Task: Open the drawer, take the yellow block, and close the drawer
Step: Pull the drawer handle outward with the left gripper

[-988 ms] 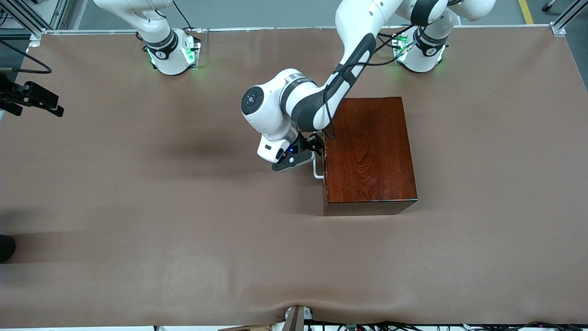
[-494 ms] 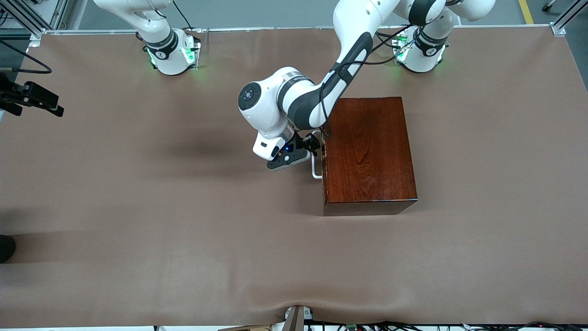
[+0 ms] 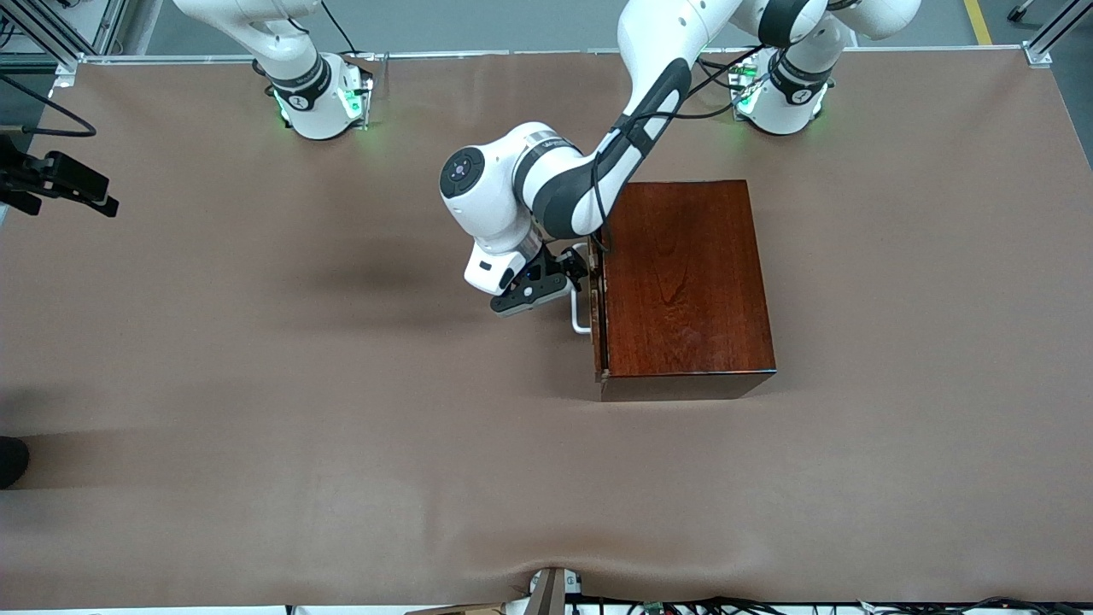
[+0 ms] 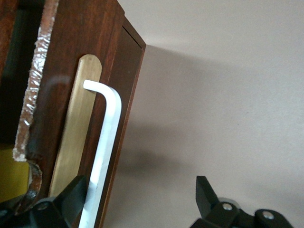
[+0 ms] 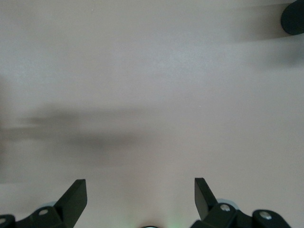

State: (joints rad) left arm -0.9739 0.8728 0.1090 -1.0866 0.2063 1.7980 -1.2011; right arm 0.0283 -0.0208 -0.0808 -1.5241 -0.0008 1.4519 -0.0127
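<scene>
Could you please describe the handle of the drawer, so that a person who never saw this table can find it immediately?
Find the dark reddish-brown wooden box, the only large thing on the brown table. On its side facing the right arm's end of the table sits the drawer, pulled slightly out, with the left gripper at it. The handle is the thin white U-shaped bar there, the only white part on the box.

We note the front view looks down from high across the table (image 3: 256,384), facing both bases. The left wrist view sits close to its tool (image 4: 140,199), sharing the drawer (image 4: 71,95) (image 3: 595,316) handle. The right wrist view faces bare table.
</scene>
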